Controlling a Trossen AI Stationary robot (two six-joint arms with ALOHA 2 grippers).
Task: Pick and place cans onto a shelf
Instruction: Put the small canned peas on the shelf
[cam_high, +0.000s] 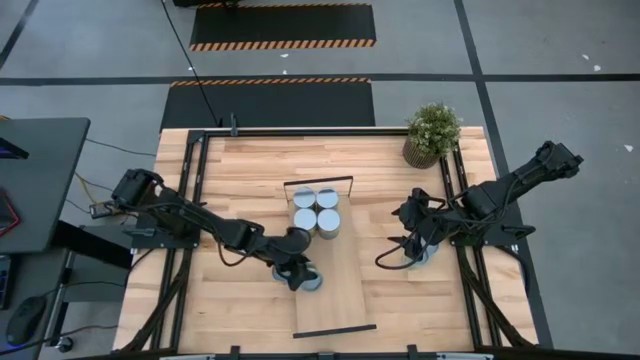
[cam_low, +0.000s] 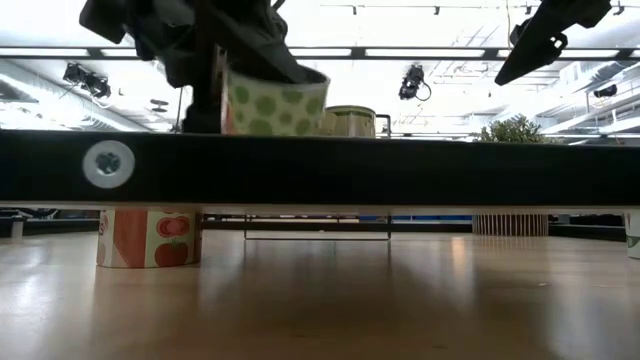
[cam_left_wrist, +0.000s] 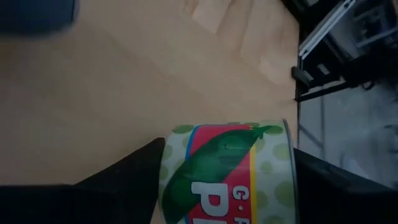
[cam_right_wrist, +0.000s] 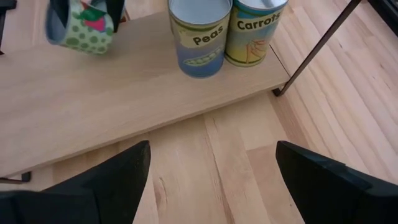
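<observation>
The pale wood shelf (cam_high: 335, 290) lies along the table's middle, with black bars at its ends. Several cans (cam_high: 317, 212) stand on end at its far end; the Peas can (cam_right_wrist: 199, 37) and the Carrots can (cam_right_wrist: 255, 31) show in the right wrist view. My left gripper (cam_high: 298, 272) is shut on a green-dotted can (cam_left_wrist: 227, 174) at the shelf's left edge, near the middle. My right gripper (cam_right_wrist: 212, 149) is open and empty over the table to the right of the shelf. Another can (cam_high: 421, 256) stands on the table beside it. My left gripper pinches the green-dotted can's side wall (cam_left_wrist: 173, 171) between its two fingers, one on each side. The fingers (cam_right_wrist: 115, 9) come down on it from above. The can (cam_right_wrist: 81, 28) hangs tilted below them, close over the shelf board; whether it touches the board, I cannot tell.
A potted plant (cam_high: 432, 132) stands at the table's far right corner. Black frame rails (cam_high: 195, 200) run along both sides of the table. In the low view a tomato-label can (cam_low: 150, 237) stands on the tabletop beyond the shelf's dark end bar (cam_low: 320, 168).
</observation>
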